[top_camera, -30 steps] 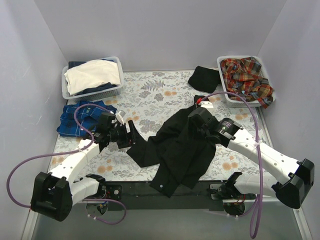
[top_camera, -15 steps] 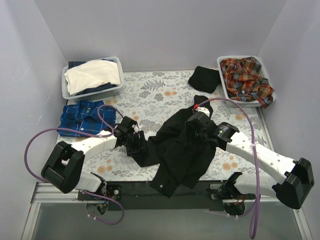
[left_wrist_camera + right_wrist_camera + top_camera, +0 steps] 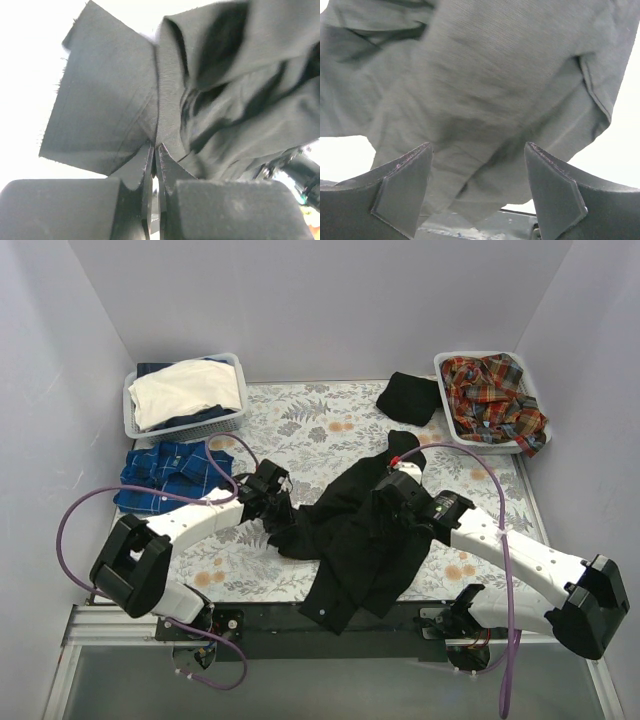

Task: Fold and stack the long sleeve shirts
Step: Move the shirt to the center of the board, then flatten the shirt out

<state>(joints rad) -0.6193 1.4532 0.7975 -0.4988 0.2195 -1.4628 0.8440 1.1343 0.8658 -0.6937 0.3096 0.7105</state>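
Observation:
A black long sleeve shirt [image 3: 352, 558] lies crumpled in the middle of the table, its hem hanging over the near edge. My left gripper [image 3: 279, 524] is at the shirt's left edge, shut on a fold of the black cloth [image 3: 105, 115]; its jaws [image 3: 155, 148] pinch the fabric. Over the shirt's upper middle hovers my right gripper [image 3: 386, 504], jaws wide apart [image 3: 477, 152], with black cloth [image 3: 485, 75] just beyond them and nothing gripped. A blue-and-white checked shirt [image 3: 165, 476] lies folded at the left. Red-orange plaid shirts [image 3: 494, 392] fill the right basket.
A white basket [image 3: 134, 424] at the back left holds pale and dark folded cloth. Another white basket [image 3: 462, 440] stands at the back right. A folded black cloth [image 3: 408, 397] lies beside it on the floral table cover [image 3: 320, 425].
My left gripper moved right onto the black shirt's left edge and shut on it. The right gripper moved slightly down over the shirt and opened wider.

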